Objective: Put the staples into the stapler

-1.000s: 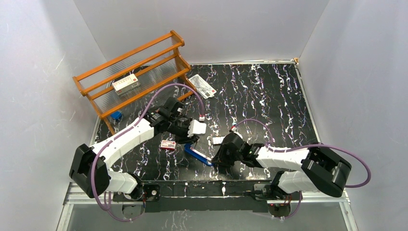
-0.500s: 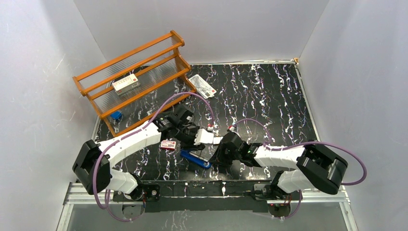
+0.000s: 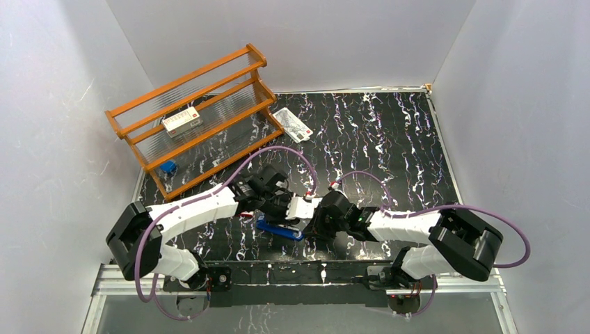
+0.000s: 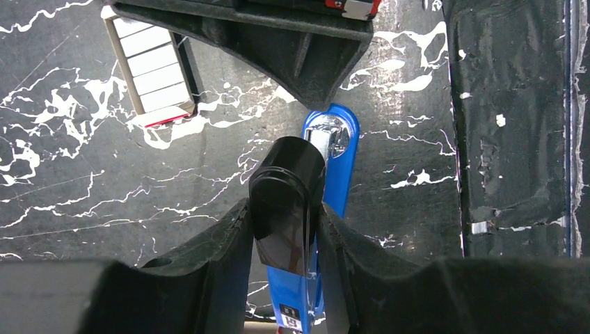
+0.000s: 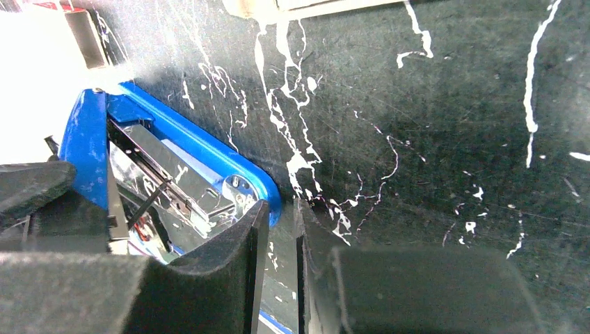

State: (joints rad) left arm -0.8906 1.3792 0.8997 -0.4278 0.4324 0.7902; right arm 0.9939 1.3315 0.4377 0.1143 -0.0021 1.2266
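Note:
The blue stapler [image 3: 277, 227] lies near the table's front edge, between both arms. In the left wrist view my left gripper [image 4: 284, 209] is shut on its black raised end [image 4: 286, 188], with the blue part [image 4: 335, 174] running away beneath. The right wrist view shows the stapler [image 5: 188, 136] open, its silvery channel [image 5: 160, 177] exposed. My right gripper [image 5: 278, 212] is shut, its fingertips beside the stapler's rounded blue end; I cannot tell whether they pinch it. The pale tray of staples [image 4: 154, 66] lies on the table just past the stapler.
An orange wooden rack [image 3: 195, 111] stands at the back left with a larger red-and-white box [image 3: 182, 120] on a shelf. A white printed packet [image 3: 292, 124] lies beside it. A small blue object [image 3: 168, 167] sits under the rack.
My left arm has swung right and down until its gripper is at the stapler. The stapler has shifted slightly left. The right arm has barely moved.

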